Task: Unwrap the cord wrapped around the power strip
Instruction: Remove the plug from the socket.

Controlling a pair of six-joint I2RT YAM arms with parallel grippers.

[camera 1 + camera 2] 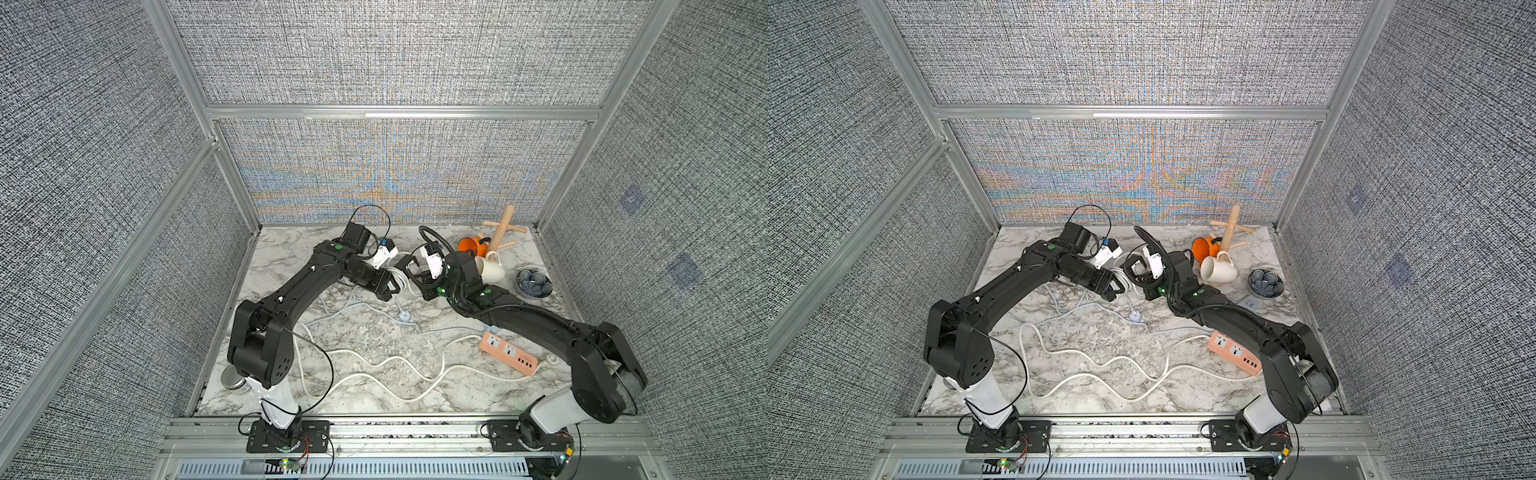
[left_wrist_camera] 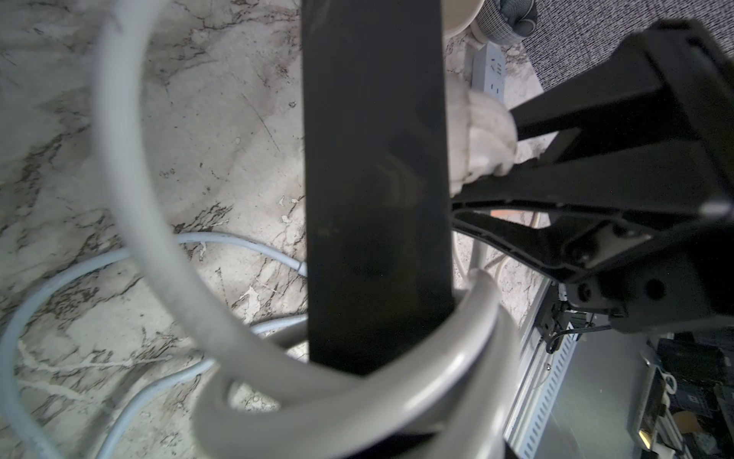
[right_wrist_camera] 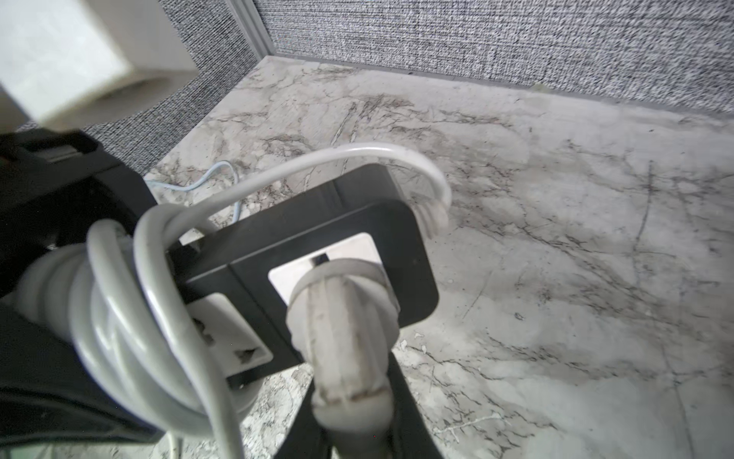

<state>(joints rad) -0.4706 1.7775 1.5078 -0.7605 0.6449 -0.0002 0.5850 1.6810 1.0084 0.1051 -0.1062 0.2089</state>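
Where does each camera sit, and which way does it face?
Top views: overhead behind the robot, looking down at the table; left arm and right arm show.
Left wrist: on the left arm, facing the power strip; right gripper shows.
Right wrist: on the right arm, facing the plug; left gripper shows.
Shared: both wrist views show the cord.

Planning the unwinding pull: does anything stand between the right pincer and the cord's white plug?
Nothing visible does. The right pincer clamps the white ribbed plug at the end of the black power strip, which the left pincer holds where grey cord coils wrap it.
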